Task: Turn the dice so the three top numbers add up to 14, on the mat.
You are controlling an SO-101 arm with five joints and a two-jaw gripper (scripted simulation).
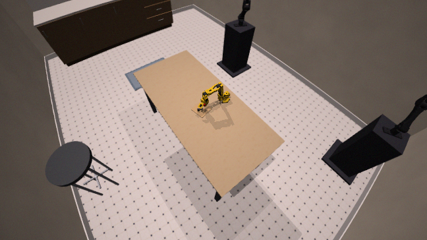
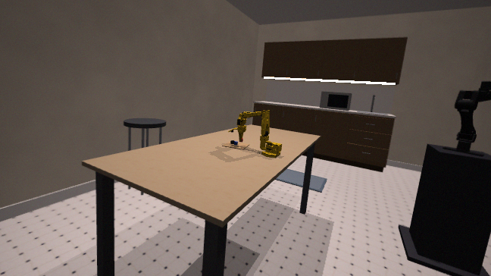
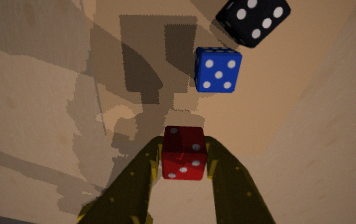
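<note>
In the wrist view my yellow gripper point(image 3: 183, 162) is shut on a red die point(image 3: 183, 152) and holds it above the tan mat point(image 3: 150, 100). A blue die point(image 3: 218, 69) lies on the mat beyond it and shows five pips on top. A black die point(image 3: 253, 17) lies farther off at the upper right and shows its six towards the camera. In the top view the arm point(image 1: 212, 95) bends down over the mat point(image 1: 199, 111), and the red die point(image 1: 204, 104) shows as a small spot at the gripper. In the exterior view the gripper point(image 2: 240, 135) hangs above the blue die point(image 2: 235, 142).
The arm's base point(image 1: 225, 97) stands on the long wooden table point(image 1: 204, 117). A round stool point(image 1: 68, 163) stands on the floor to the left. Two black pedestals with dark arms point(image 1: 238, 46) point(image 1: 369, 148) stand to the right. Kitchen cabinets point(image 1: 105, 22) line the back wall.
</note>
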